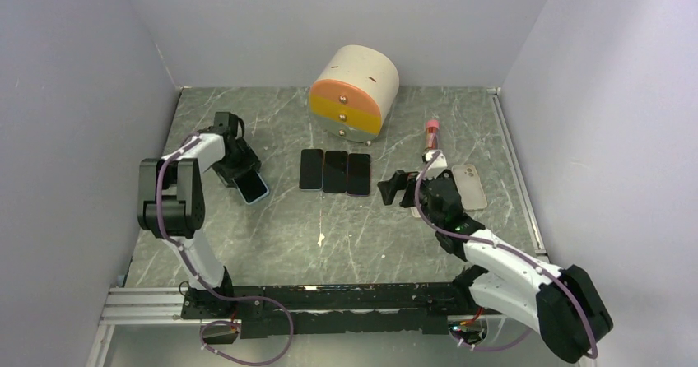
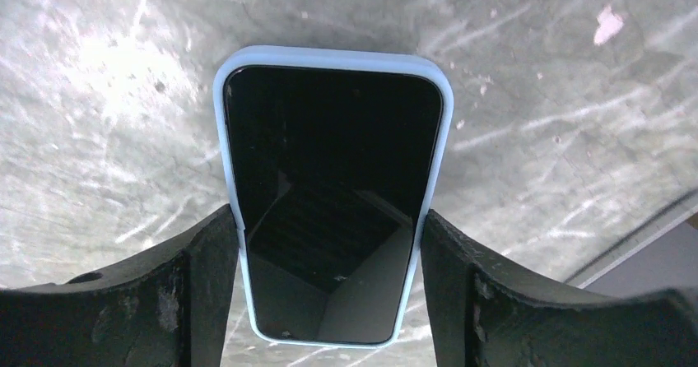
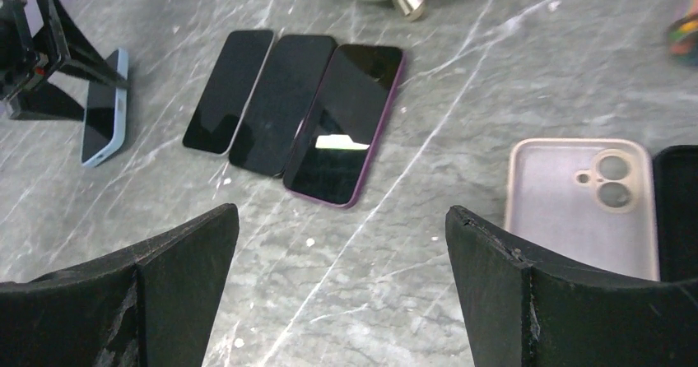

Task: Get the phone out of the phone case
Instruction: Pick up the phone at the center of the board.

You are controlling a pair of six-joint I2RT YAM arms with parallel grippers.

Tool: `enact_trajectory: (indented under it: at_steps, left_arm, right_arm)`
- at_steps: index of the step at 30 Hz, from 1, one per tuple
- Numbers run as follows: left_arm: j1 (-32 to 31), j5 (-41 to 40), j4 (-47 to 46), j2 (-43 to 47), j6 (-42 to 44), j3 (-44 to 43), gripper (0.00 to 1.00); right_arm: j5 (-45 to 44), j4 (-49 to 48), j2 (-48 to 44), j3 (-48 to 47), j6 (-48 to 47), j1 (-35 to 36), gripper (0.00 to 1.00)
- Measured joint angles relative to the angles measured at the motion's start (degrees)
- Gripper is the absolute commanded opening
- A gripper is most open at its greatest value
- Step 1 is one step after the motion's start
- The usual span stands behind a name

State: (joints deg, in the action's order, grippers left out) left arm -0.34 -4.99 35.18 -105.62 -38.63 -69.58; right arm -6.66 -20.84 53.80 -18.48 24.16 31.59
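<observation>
Phones: four with dark screens up. Three lie side by side mid-desk, (image 3: 229, 90), (image 3: 282, 102) and a purple-edged one (image 3: 346, 123). The fourth is the phone (image 2: 329, 186) in its case.
Cases: four, the blue phone case (image 2: 329, 57) and three empty ones at the right, two pale and one black.
Other items: one round drawer unit (image 1: 354, 91) at 12 o'clock on the desk (image 1: 329, 235), and one pink-capped tube (image 1: 431, 135) at 2 o'clock.
Task thing, look: black glass with rounded corners. The light-blue rim wraps all four edges, so the phone sits fully in its case.
Task thing, place: at 9 o'clock on the desk, at 9 o'clock from the row of three.
Left arm: elbow folded high, forearm reaching toward 1 o'clock, wrist turned back toward 5 o'clock over the cased phone.
Left pincer (image 2: 329, 215): partly open. Its fingers (image 2: 197, 276) press the case's two long edges, gripping its near half.
Right arm: stretched toward 11 o'clock, tip pointing to 9 o'clock, with an empty case at its 3 o'clock side.
Right pincer (image 3: 342, 212): spread wide, holding nothing, above bare desk.
</observation>
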Motion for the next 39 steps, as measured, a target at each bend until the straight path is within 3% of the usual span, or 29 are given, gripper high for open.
enact_trajectory:
  at_steps: [4, 12, 21, 29, 39]
  left_arm:
    - [0.15, 4.09, -5.42, 5.49, -1.84, 6.99, 0.29]
    - [-1.92, 12.85, -15.56, 13.64, -6.32, 17.97, 0.25]
    - [-9.9, 17.88, -26.34, 22.62, -10.34, 27.23, 0.24]
    - [-13.49, 20.5, -33.4, 26.14, -14.19, 33.33, 0.24]
    - [-15.89, 22.6, -35.71, 31.15, -15.76, 34.34, 0.25]
  right_arm:
    - [4.35, -0.26, 4.63, -1.64, 1.86, 0.44, 0.99]
    - [6.97, -2.8, 11.21, -3.32, 3.98, 6.21, 0.99]
    - [-2.27, -7.82, 16.7, -5.03, 5.33, 18.6, 0.99]
    - [-11.37, -8.52, 26.99, -13.73, 5.88, 27.58, 0.95]
    - [-13.68, -10.84, 38.01, -22.05, 6.84, 29.57, 0.83]
